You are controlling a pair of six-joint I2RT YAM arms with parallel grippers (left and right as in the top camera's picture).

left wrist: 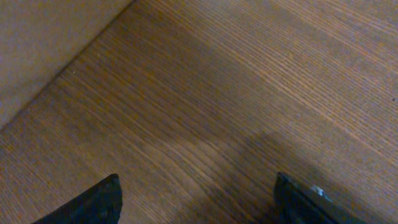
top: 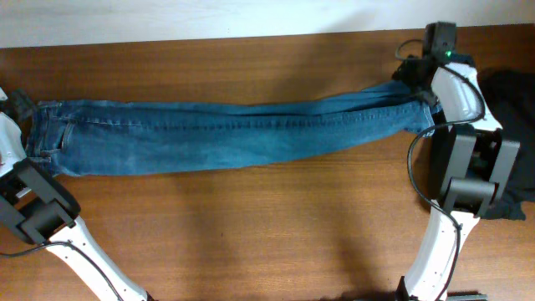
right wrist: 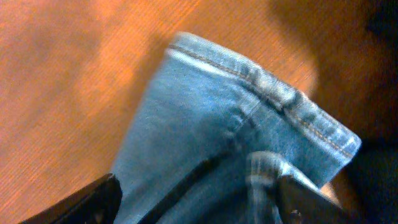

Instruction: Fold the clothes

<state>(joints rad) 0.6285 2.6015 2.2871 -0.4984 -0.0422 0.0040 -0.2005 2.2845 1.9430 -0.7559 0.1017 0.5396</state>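
Jeans (top: pixel 226 134) stretched full length across table (top: pixel 251 242), waistband at L end, leg hems (right wrist: pixel 267 87) at R end. Legs look laid one on other, so lengthwise fold prob done; no crosswise fold yet. Black garment (top: pixel 514 96) bunched at R edge, partly under R arm, unfolded. R claw (right wrist: pixel 199 193) over hems, fingers apart, gripping nothing. L claw (left wrist: pixel 199 196) apart too, over bare wood. Early stage, most work left.

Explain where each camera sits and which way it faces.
Overhead: above the table, facing down; jeans, black garment, both arms show.
Left wrist: on the left arm, facing down at bare table; left gripper open.
Right wrist: on the right arm, over the jeans' hems; right gripper open.
Shared: jeans, in overhead and right wrist.
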